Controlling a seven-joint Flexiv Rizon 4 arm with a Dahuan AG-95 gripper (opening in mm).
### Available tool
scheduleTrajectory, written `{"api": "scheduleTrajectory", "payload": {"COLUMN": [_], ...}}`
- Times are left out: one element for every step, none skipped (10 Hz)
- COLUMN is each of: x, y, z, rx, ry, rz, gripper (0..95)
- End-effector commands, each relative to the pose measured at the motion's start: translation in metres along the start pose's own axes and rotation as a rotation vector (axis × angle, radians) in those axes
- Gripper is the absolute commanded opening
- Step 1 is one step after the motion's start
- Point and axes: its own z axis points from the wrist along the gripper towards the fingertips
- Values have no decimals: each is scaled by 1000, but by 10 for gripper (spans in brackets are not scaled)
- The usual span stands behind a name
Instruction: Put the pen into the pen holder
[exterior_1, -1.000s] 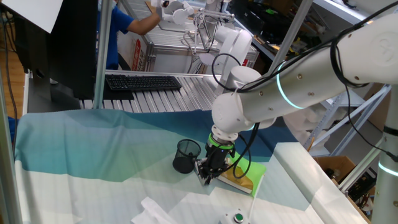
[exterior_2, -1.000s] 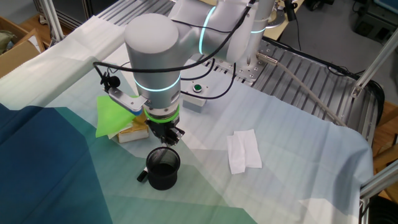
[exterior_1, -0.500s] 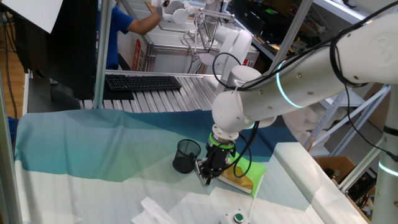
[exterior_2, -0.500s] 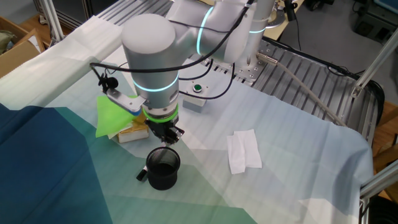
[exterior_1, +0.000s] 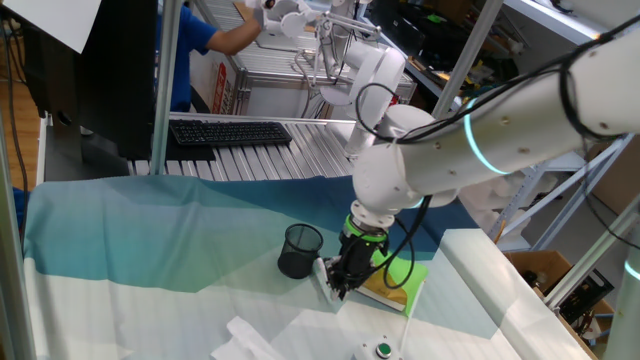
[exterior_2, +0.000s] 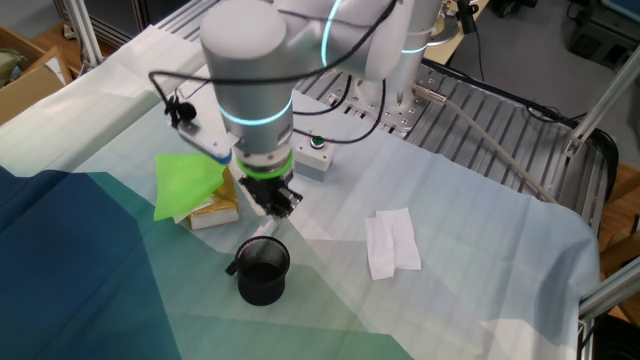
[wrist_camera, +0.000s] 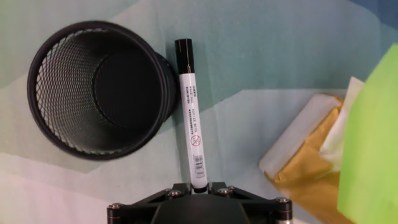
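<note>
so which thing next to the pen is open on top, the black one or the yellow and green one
The black mesh pen holder: its round mouth gapes upward, empty inside. The yellow-and-green sponge block on the pen's other side is a solid slab with no opening.

You're in a robotics lab: aluminium frame posts, a keyboard on a slatted bench, another robot behind, cloth-covered counter.

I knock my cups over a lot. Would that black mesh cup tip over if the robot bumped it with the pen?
Probably, yes. The cup is open wire mesh and empty, so it likely weighs little and would slide or tip. It is taller than wide in the fixed view, which makes tipping easier. The pen looks stiff, so it would push, not bend.
</note>
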Motion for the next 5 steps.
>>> {"api": "scheduleTrajectory", "payload": {"x": [8, 15, 21, 30, 35], "y": [-1, 0, 1, -7, -14], "z": [-6, -11, -14, -14, -16], "rx": [0, 0, 1, -3, -13], "ry": [-3, -3, -4, -13, -10], "rz": [4, 8, 11, 5, 9], "gripper": [0, 0, 0, 0, 0]}}
